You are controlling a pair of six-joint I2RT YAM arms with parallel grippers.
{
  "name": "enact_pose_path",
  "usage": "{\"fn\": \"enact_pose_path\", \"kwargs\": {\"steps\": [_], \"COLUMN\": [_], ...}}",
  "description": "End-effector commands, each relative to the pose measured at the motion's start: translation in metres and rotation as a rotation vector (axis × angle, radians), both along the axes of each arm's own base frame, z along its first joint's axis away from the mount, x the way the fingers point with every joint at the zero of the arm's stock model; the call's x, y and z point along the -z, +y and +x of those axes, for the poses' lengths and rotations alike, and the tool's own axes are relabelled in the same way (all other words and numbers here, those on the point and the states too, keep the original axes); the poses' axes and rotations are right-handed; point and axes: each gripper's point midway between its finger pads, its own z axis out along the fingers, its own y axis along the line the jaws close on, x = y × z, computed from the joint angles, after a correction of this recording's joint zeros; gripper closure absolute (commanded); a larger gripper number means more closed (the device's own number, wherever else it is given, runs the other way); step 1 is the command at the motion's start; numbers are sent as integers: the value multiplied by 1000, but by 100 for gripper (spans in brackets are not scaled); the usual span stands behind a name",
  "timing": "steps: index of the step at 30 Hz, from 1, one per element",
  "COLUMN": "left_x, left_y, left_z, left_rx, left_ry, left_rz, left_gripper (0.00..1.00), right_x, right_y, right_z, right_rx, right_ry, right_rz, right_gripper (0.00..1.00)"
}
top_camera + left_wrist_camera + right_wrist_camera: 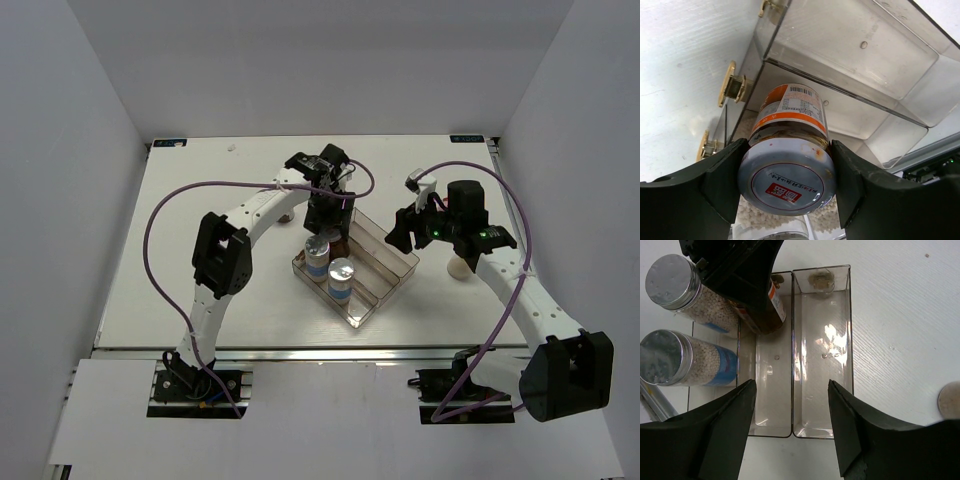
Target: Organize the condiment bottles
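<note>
White table (270,315); brown-filled jar (790,117), red-marked lid (786,177)

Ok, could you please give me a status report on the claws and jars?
Left claw shut on brown jar, middle lane of tray. Right claw open, empty, above tray. Two silver-capped jars in next lane. Nothing blocking.

Two silver-capped jars (667,274) (662,356) of white granules with blue labels stand upright, one just behind the other, in the clear tray's (849,340) outer compartment on the left-arm side. A brown-filled jar (790,112) with an orange-banded label and a red-marked pale lid hangs over the middle compartment, clamped at the lid by the left gripper (786,174). A cream jar (457,267) stands on the table, right of the tray.
</note>
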Motion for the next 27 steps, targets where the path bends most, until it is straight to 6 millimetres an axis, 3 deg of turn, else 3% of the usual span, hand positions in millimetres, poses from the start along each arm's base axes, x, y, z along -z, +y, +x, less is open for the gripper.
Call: {"fn": "enact_pose_path", "kwargs": {"steps": [1,3,4,8,14,17,18,21,27], "left_x": [-18,-15,-11,-3,2,2,0,-5,-53], "left_y": [0,0,-1,-1,-3,-4,-5,-7,-17], "left_z": [5,5,5,4,1,1,2,3,18], "left_rx": [10,14,18,20,31,32,31,27,-13], "left_ry": [-55,-55,-52,-48,-42,-43,-47,-56,-157], "left_rz": [-8,12,22,49,62,61,57,45,-37], "left_gripper": [70,60,50,34,24,13,7,4,2], "right_x": [-9,-9,-8,-7,-6,-5,-5,-5,-6], "right_y": [0,0,-1,-1,-1,-1,0,0,2], "right_z": [3,3,3,3,4,4,4,4,2], "right_rx": [10,10,11,11,12,11,9,8,-14], "right_ry": [-41,-39,-38,-38,-36,-36,-35,-34,-39], "right_rz": [19,19,17,15,13,12,11,11,14], "right_gripper": [35,35,35,35,34,34,34,34,34]}}
